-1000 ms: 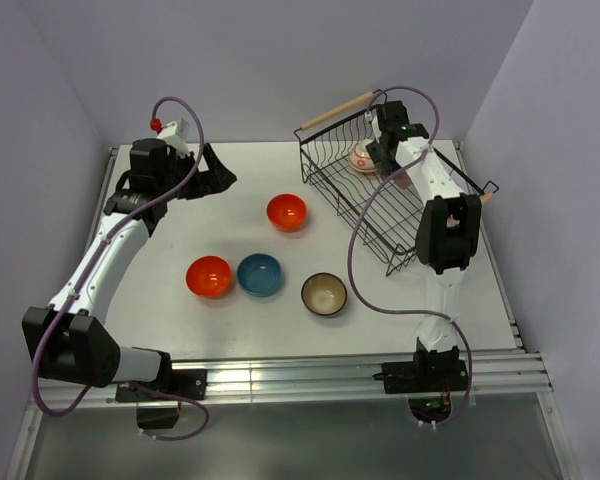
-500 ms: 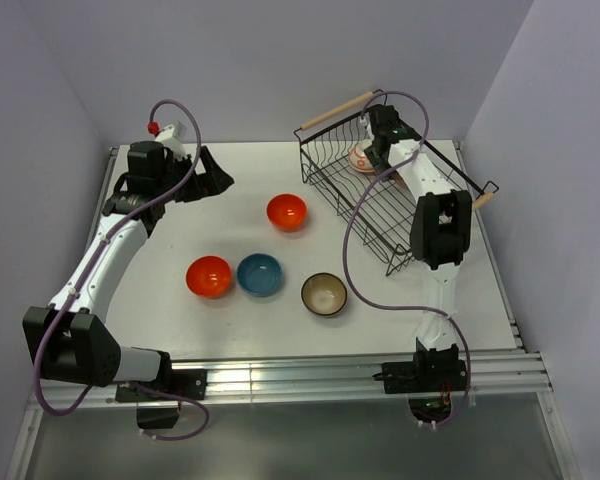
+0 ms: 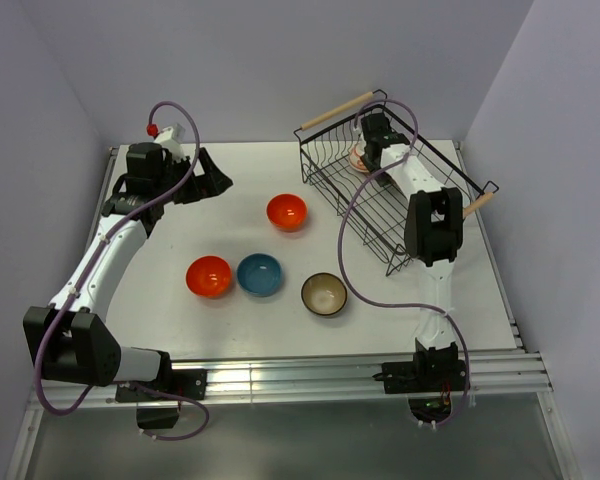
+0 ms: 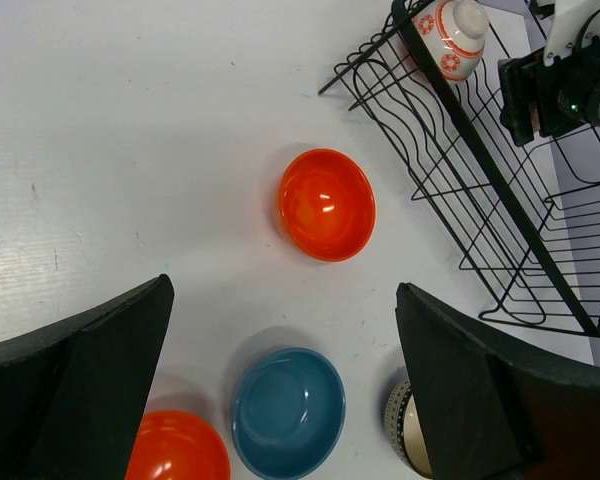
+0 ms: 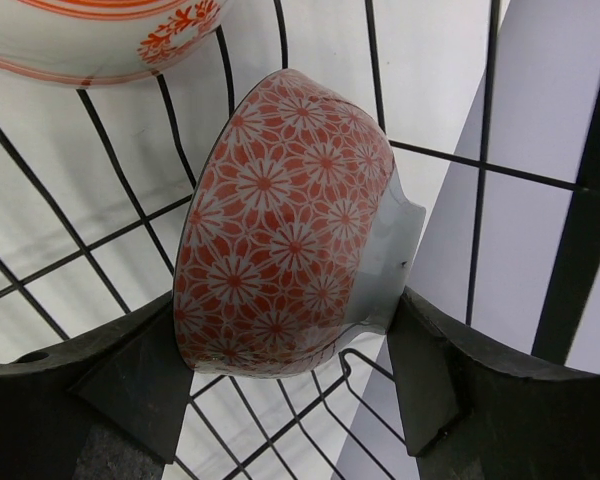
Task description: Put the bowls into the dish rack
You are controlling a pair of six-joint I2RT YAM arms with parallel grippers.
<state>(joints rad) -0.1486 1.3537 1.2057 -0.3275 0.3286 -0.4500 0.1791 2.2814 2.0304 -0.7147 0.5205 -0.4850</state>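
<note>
Counter (image 3: 280,330): flat, matt white slab with a metal rail along its near edge.
Dish rack (image 3: 380,215): black wire rectangular basket with a ribbed wire floor and pale wooden rod handles (image 3: 337,109). It sits at the far right of the counter, skewed to its edges.
Obstruction: the right arm and its purple cable (image 3: 352,250) reach over the rack and hide part of its floor from above.
Left gripper (image 3: 218,172): blunt black fingers spread wide, nothing between them, hovering over the far left of the counter.
Right gripper (image 5: 280,350): inside the rack's far end, its fingers closed partway on the floral bowl, one on each side.
Floral bowl (image 5: 280,230): glossy, red-orange flower pattern outside, plain pale inside, held on edge against the wires.
Striped bowl (image 4: 450,38): white with orange bands and flowers, in the rack's far corner just beside the floral bowl.
Far orange bowl (image 3: 286,211): smooth, shiny, upright mid-counter, left of the rack.
Near orange bowl (image 3: 209,276): same glaze, just left of the blue bowl.
Blue bowl (image 3: 259,274): smooth, upright.
Brown bowl (image 3: 324,294): dark outside, beige inside, right of the blue one.
</note>
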